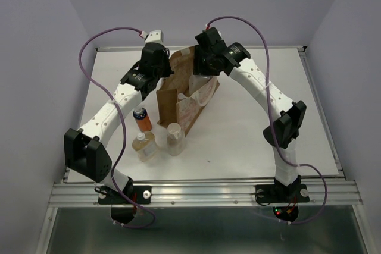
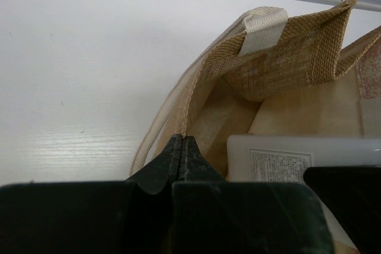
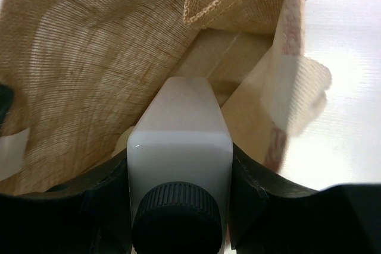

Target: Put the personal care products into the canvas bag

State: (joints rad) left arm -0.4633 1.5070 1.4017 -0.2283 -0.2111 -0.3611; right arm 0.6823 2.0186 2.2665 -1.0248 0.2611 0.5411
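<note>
Bag (image 1: 186, 102) stands open in the middle of the table (image 1: 250, 141). We see the right claw (image 3: 181, 168) clamped on the white bottle (image 3: 181, 126), black cap toward the wrist, base pointing into the bag mouth. Left claw (image 2: 181, 142) is pressed together on the bag rim. Orange bottle (image 1: 142, 120), amber bottle (image 1: 143, 146) and beige bottle (image 1: 174, 138) stand on the table near the bag, at its left side.
</note>
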